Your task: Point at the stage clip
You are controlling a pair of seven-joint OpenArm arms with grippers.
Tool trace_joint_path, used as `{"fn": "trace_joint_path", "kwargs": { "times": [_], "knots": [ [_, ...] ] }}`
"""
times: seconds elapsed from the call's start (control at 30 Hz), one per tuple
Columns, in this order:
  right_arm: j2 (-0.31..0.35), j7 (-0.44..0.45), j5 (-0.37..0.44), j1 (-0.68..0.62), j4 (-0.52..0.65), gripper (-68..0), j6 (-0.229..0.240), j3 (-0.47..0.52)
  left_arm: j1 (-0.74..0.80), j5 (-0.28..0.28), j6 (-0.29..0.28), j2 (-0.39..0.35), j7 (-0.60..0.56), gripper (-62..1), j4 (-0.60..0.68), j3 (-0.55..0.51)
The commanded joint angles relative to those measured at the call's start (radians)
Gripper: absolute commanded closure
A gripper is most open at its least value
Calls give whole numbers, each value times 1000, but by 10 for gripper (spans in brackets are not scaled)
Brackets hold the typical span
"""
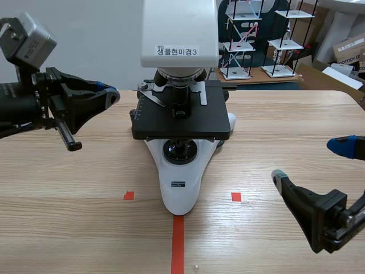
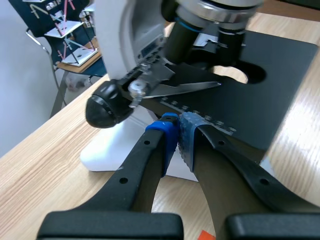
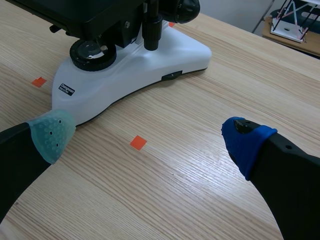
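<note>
Wood-grain surface (image 1: 285,131), flat, carrying one microscope (image 1: 179,34) with a glossy white head and base (image 1: 179,191) and a matt black, square stage (image 1: 194,123). The left arm (image 1: 23,105) comes in roughly level at stage height. The left fingers (image 1: 85,100) are closed tip to tip, hold nothing, and are aimed at the stage's left side. The right arm (image 1: 342,220) sits low at the front right, well apart from the microscope. The right fingers (image 1: 302,202) are spread wide with nothing between them. The stage clip (image 1: 153,97) is a thin, bright metal blade tapering to a point, on the stage's rear left just beside the objectives (image 1: 179,80). The scene view gives it only as a small sliver. The left wrist view shows it pivoted at a silver screw (image 2: 137,88) next to a rounded black knob (image 2: 107,107). There it lies over the stage ahead of the closed fingers, whose dotted blue pads (image 2: 187,132) meet near the graduated scale (image 2: 200,112) on the stage edge; contact there cannot be determined. The right wrist view takes in only the base, the stage's underside and an orange tape square (image 3: 138,142) between one grey-green pad and one blue.
</note>
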Motion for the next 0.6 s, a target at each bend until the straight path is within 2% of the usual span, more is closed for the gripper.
{"fn": "trace_joint_path", "kwargs": {
  "times": [0.0, 0.23, 0.57],
  "knots": [
    [1, 15, 10, 1, 19, -648, -4, 15, -29, -8, 2, 5, -14, -40, -11, 11],
    [1, 15, 10, 1, 19, -648, -4, 15, -124, -8, 2, 27, -17, -40, -109, 78],
    [1, 15, 10, 1, 19, -648, -4, 15, -140, -8, 2, 44, -14, -40, -122, 85]
  ]
}}
